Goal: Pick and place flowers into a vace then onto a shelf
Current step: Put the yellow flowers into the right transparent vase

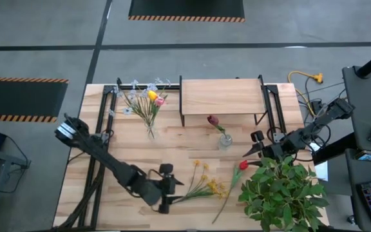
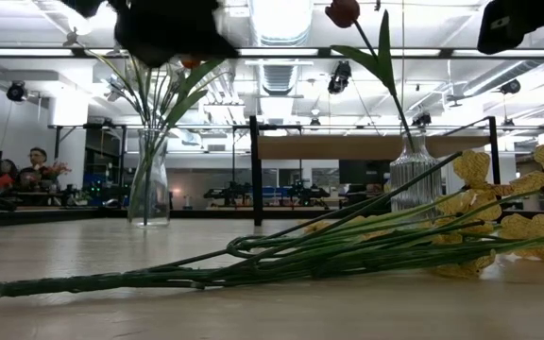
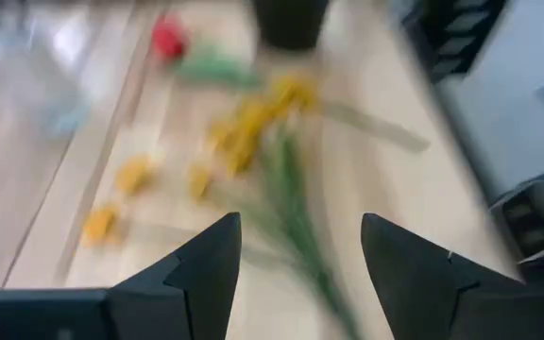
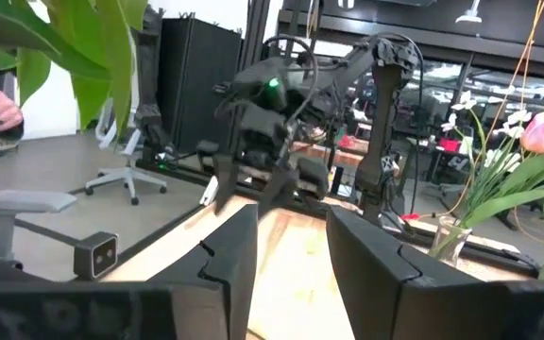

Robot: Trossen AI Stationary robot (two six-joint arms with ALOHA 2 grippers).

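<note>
A bunch of small yellow blossoms [image 1: 206, 184] lies flat on the table with its green stems pointing at my left gripper [image 1: 169, 188]. That gripper is open and raised above the stem ends, which show blurred between its fingers in the left wrist view [image 3: 300, 236]. A red tulip [image 1: 242, 165] lies on the table beside the leafy plant. A dark red tulip [image 1: 212, 120] stands in a small glass vase [image 1: 225, 140]. A mixed bouquet [image 1: 144, 98] stands in a second glass vase [image 1: 151, 133]. My right gripper [image 1: 252, 144] is open and empty near the small vase.
The wood shelf [image 1: 221, 95] on black legs stands at the far middle of the table. A bushy green leafy plant [image 1: 282, 190] fills the near right corner, close under my right arm. Bare tabletop [image 1: 127, 145] lies between the two vases and toward the near left.
</note>
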